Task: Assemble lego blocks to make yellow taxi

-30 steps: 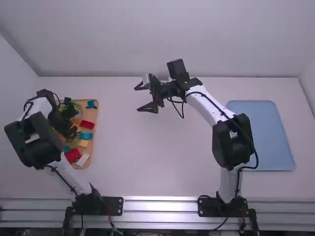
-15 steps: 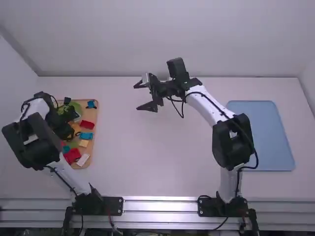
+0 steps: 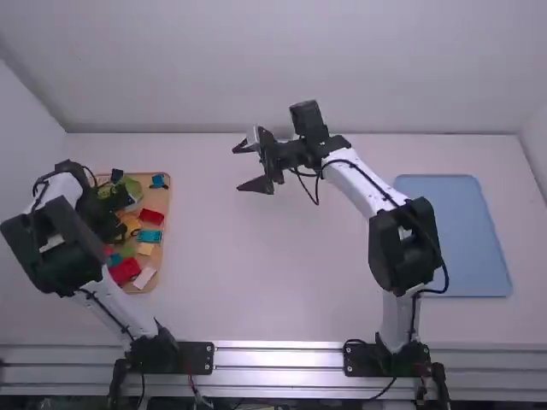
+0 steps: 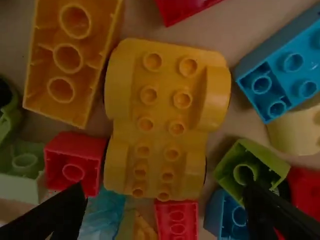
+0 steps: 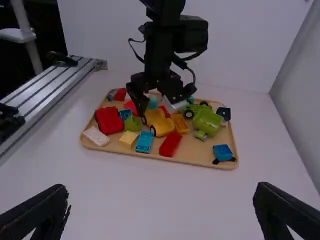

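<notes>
My left gripper is low over the wooden tray at the table's left side. In the left wrist view, the left gripper stands open, its fingers at either side of the bottom edge, with a yellow car base beyond them among loose blocks. An orange-yellow block is beside the base. My right gripper is open above the table's middle, far from the tray; in the right wrist view the right gripper holds nothing. The yellow car base also sits near the left gripper there.
Around the car base lie red blocks, blue blocks, green pieces and a white block. A light blue mat or tray occupies the table's right side.
The left gripper has shifted slightly toward the tray's left side, exposing more of the yellow and green pieces. The right arm has stayed practically still.
</notes>
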`<action>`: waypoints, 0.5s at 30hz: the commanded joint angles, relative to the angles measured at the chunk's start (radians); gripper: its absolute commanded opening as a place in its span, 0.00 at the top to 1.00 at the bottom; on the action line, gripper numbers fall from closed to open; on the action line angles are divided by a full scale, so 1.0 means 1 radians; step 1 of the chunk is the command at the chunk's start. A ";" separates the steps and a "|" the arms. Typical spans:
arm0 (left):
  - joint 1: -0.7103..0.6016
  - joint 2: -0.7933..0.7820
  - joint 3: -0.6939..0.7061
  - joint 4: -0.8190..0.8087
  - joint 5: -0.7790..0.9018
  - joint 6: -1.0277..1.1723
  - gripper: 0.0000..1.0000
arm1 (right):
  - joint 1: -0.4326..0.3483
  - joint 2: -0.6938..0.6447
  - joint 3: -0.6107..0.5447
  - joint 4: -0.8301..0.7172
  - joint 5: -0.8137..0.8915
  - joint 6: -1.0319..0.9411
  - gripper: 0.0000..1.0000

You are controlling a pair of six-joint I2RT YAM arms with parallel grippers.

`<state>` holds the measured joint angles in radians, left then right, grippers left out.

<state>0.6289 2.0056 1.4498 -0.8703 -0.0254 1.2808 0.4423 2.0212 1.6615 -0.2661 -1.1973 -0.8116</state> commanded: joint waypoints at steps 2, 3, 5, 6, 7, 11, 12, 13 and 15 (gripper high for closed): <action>0.021 0.006 -0.038 -0.008 0.018 0.038 0.16 | 0.002 0.013 0.034 -0.003 -0.010 0.002 0.01; 0.018 0.006 -0.046 -0.011 0.015 0.047 0.17 | 0.002 0.013 0.034 -0.003 -0.010 0.001 0.01; 0.016 0.006 -0.054 -0.005 0.010 0.048 0.16 | 0.002 0.013 0.034 -0.002 -0.010 -0.001 0.01; 0.016 0.006 -0.055 0.001 0.011 0.048 0.16 | 0.003 0.013 0.034 -0.003 -0.010 0.000 0.01; 0.016 0.006 -0.057 0.013 0.016 0.048 0.16 | 0.006 0.013 0.034 -0.003 -0.010 0.001 0.01; 0.022 0.006 -0.062 0.054 0.067 0.047 0.16 | 0.011 0.013 0.034 -0.003 -0.010 0.003 0.01; 0.022 0.006 -0.063 0.061 0.074 0.048 0.15 | 0.011 0.013 0.034 -0.003 -0.010 0.003 0.01; 0.017 0.006 -0.064 0.069 0.074 0.047 0.16 | 0.011 0.013 0.034 -0.003 -0.011 0.003 0.01; 0.015 0.006 -0.064 0.068 0.077 0.048 0.16 | 0.012 0.013 0.034 -0.003 -0.011 0.003 0.01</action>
<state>0.6460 2.0045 1.4014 -0.8043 0.0235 1.3113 0.4488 2.0212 1.6615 -0.2672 -1.1976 -0.8150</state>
